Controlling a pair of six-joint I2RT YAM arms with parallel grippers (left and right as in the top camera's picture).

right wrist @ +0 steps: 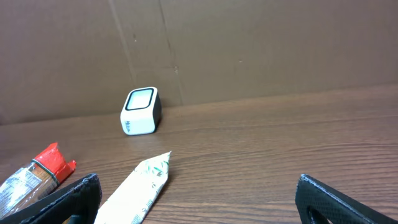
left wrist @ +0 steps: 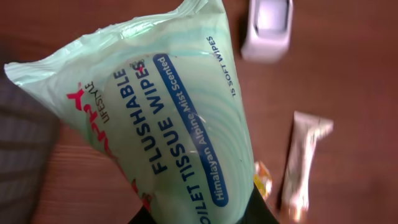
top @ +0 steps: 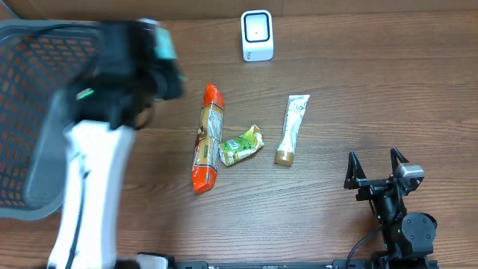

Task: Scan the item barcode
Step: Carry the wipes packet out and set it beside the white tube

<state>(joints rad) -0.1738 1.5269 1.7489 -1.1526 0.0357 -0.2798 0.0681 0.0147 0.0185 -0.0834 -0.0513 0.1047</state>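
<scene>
A: Where's the wipes pack point(left wrist: 174, 124)?
B: In the left pincer point(left wrist: 202, 214), clamped at the pack's lower end. Only dark finger edges show at 6 o'clock in the wrist view, and the pack fills most of that frame.
A: Overhead?
B: The left arm point(top: 93, 187) is badly blurred. The pack is a teal smear at 10 o'clock, by the rim of the basket point(top: 30, 112). I can't tell how high it sits.
A: Which face is showing?
B: The printed front – "Flushable Toilet Tissue Wipes". The back face is hidden in every view.
A: Scanner point(top: 257, 35)?
B: At 12 o'clock on the surface point(top: 336, 75), upright, well apart from the pack. In the left wrist view it's cut off by the top edge.
A: Right pincer point(top: 373, 155)?
B: Fingers spread wide with nothing between them, at 4 o'clock. Its camera shows the scanner, tube and red-ended wrapper beyond the fingertips point(right wrist: 74, 196).
A: Other items?
B: Red-ended wrapper point(top: 208, 138) and green pouch point(top: 240, 146) are touching at centre, with the tube point(top: 291, 128) just beside them at 3 o'clock. In the left wrist view an orange scrap peeks out from behind the pack – can't identify it.
</scene>
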